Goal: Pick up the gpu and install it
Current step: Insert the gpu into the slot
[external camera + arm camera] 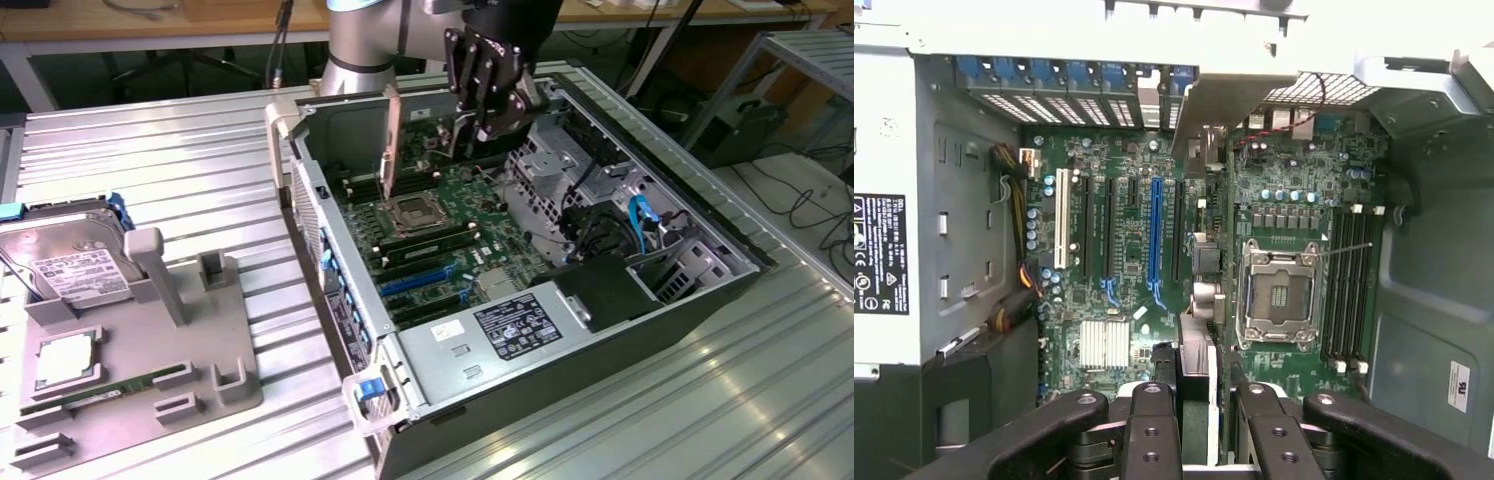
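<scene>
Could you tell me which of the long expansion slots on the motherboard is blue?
The blue slot, flanked by black slots on either side; the white slot lies nearest the power supply.

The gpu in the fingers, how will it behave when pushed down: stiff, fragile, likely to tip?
The gpu looks like a thin rigid board, so probably stiff. Held upright on edge above the motherboard, it could tilt. Its thinness suggests it is fragile under sideways force.
</scene>
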You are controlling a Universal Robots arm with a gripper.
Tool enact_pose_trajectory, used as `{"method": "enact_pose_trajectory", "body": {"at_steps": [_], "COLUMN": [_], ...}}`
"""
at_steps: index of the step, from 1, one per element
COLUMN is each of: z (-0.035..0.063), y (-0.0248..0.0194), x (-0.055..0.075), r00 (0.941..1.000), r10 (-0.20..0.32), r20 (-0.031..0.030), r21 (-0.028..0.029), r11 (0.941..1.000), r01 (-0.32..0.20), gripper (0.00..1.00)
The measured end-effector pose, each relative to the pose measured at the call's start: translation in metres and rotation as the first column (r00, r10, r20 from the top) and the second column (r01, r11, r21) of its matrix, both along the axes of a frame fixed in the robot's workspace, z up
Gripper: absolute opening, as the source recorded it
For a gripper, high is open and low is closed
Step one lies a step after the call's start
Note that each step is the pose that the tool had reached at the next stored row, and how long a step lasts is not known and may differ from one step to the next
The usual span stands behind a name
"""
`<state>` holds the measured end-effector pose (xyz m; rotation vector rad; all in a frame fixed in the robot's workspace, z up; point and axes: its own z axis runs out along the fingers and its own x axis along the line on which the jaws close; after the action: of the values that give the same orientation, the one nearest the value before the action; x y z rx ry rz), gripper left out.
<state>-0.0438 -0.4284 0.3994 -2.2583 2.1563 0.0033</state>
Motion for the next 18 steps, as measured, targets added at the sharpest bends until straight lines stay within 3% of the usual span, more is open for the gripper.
{"method": "enact_pose_trajectory", "body": {"at_steps": [18], "z": [-0.0152], "y": [0.0000], "x": [0.000], "r00": [1.0000], "r10": [0.000], "r20": [-0.0012], "r21": [0.0000], "r11": [1.0000], "r01": [0.000], "gripper": [0.27]}}
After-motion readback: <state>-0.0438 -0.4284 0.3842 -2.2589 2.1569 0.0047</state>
